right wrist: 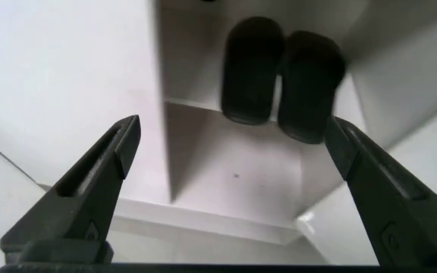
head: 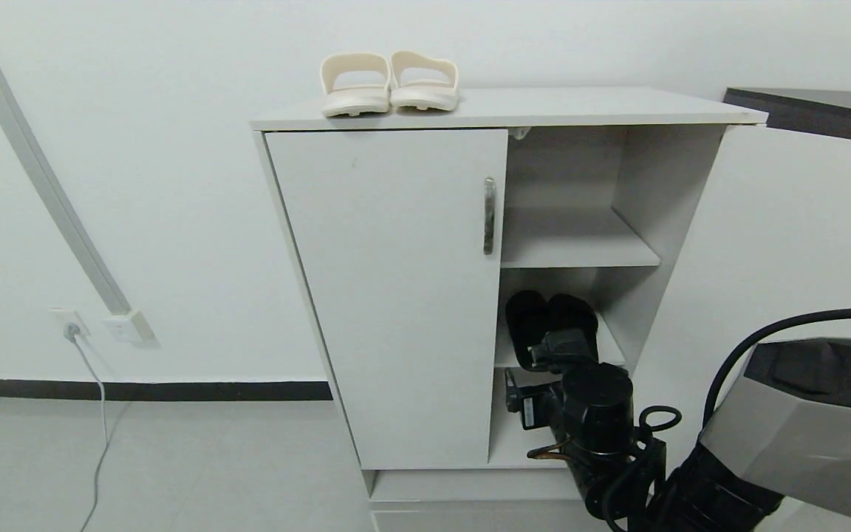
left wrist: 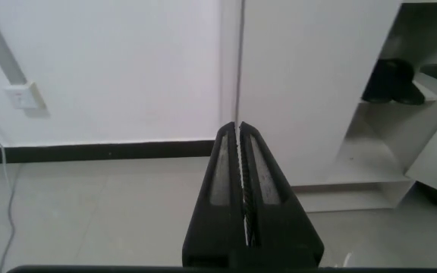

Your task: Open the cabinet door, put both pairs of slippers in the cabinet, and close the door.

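Note:
A white cabinet (head: 388,295) stands against the wall with its left door shut and its right door (head: 787,236) swung wide open. On the cabinet top lies a cream pair of slippers (head: 388,83). The black pair of slippers (head: 551,314) rests on the middle shelf inside the open side, also seen as black slippers (right wrist: 283,76) and black slippers (left wrist: 393,80). My right gripper (head: 552,347) hangs just in front of that shelf; the right gripper (right wrist: 232,125) is open with nothing between its fingers (right wrist: 89,197). My left gripper (left wrist: 239,136) is shut and empty, low and left of the cabinet.
The upper shelf (head: 580,247) and the bottom shelf (head: 514,443) of the open side are bare. A wall socket (head: 69,324) with a cable and a slanted grey conduit (head: 34,162) are at the left. A dark table (head: 817,107) stands behind the open door.

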